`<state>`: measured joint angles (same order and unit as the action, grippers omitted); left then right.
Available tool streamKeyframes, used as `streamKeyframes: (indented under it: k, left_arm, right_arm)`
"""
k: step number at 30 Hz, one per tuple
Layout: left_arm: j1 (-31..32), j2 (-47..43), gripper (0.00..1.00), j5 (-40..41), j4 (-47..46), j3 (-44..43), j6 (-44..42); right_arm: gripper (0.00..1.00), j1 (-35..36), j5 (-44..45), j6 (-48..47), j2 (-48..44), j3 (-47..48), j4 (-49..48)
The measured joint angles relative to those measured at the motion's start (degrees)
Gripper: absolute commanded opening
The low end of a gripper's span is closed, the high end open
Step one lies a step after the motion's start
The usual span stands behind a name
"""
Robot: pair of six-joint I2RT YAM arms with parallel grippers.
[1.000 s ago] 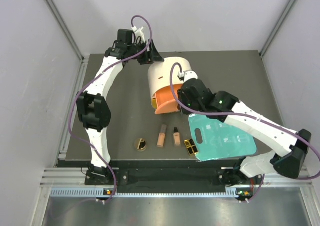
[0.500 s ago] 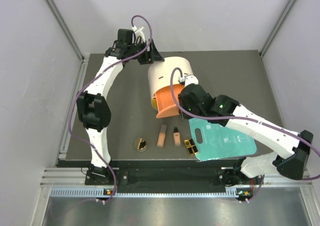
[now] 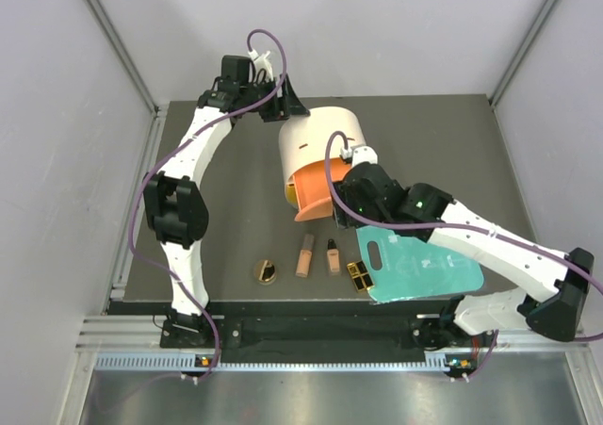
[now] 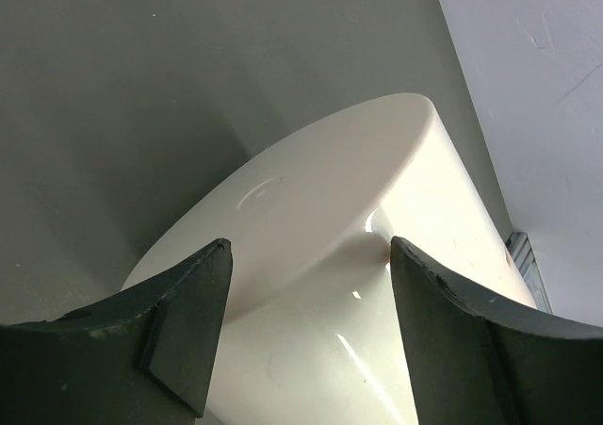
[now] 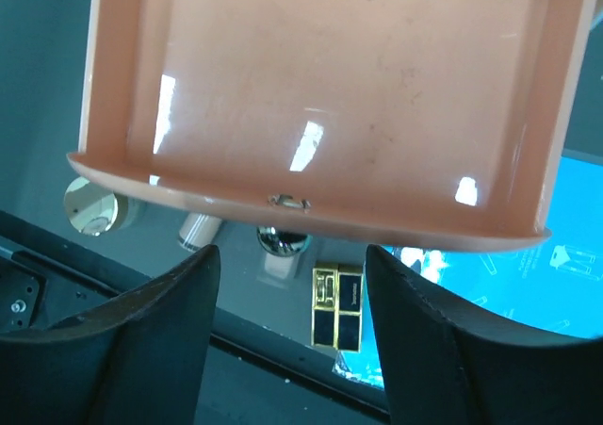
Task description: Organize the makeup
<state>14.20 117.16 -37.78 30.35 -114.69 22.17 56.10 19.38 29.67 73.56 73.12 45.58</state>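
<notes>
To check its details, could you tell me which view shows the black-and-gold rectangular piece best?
The right wrist view: the black-and-gold piece appears large and sharp below the rim of the orange drawer. The top external view shows it only as a tiny shape beside the teal board. The left wrist view misses it entirely.

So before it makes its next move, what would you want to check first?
1. Orange drawer open: ok; it sticks out of the cream box and looks empty.
2. Right gripper free: ok; it is open below the drawer's front edge and holds nothing.
3. Left gripper bracing the box: cannot tell; its open fingers frame the box, but contact is unclear.
4. Makeup reachable: ok; the compact, first tube, second tube and black-and-gold piece lie in a row in front of the drawer.
5. Black-and-gold piece clear of the teal board: cannot tell; it lies right at the board's edge.
</notes>
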Motion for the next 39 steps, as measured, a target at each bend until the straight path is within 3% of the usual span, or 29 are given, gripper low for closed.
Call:
streamKeyframes:
  k: [9,21,39]
  left_arm:
    - [0.0,-0.5,0.74,0.2,-0.4,0.7,0.1]
    - [0.1,-0.8,0.82,1.8,-0.3,0.9,0.2]
    - [-2.7,-2.4,0.99,9.6,-0.4,1.5,2.6]
  right_arm:
    - [0.71,0.0,-0.6,0.6,-6.2,-3.0,0.8]
    - [0.72,0.5,-3.6,0.5,-19.4,-15.8,3.6]
    - [0.73,2.8,-7.6,-1.7,-15.6,-19.9,-0.7]
